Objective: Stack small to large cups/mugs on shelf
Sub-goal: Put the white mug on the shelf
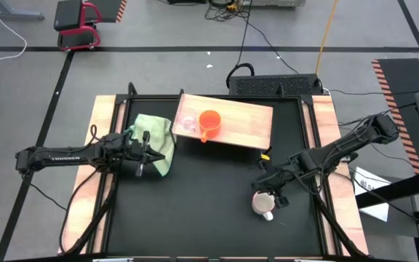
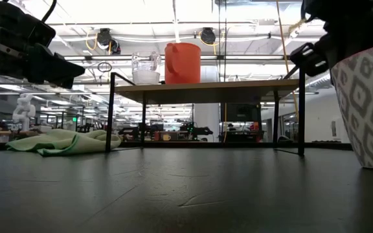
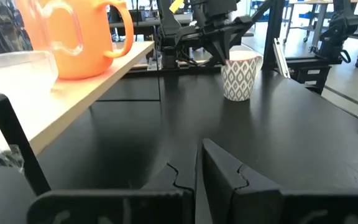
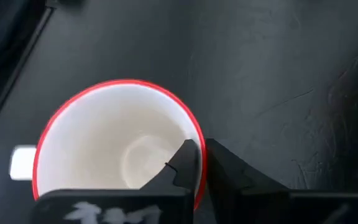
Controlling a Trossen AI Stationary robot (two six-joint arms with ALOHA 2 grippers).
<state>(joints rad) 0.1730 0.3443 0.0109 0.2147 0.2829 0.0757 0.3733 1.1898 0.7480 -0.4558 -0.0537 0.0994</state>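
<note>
The small clear glass cup [image 1: 187,122] and the orange handled mug [image 1: 209,124] stand side by side on the left part of the wooden shelf [image 1: 246,120]. They also show in the low view, glass cup [image 2: 146,68] and orange mug [image 2: 182,63]. The white patterned mug [image 1: 262,204] with a red rim stands upright on the black tabletop at the right front. My right gripper [image 4: 201,163] is right above it, shut on its rim. My left gripper [image 3: 197,167] is shut and empty, low by the green cloth [image 1: 155,135] at the left. My right gripper holds the white mug by its rim [image 4: 199,146], on the side opposite the handle [image 4: 23,162]. One finger is inside the mug and one outside. The fingers come from above, pointing down. The mug stands upright with its base on the tabletop [image 2: 368,165].
The shelf stands on thin dark legs [image 2: 111,110] at the table's far middle, its right half bare. The green cloth lies beside the shelf's left end. Pale wooden strips [image 1: 326,124] run along both table sides. Open black tabletop [image 1: 209,204] lies between the arms.
</note>
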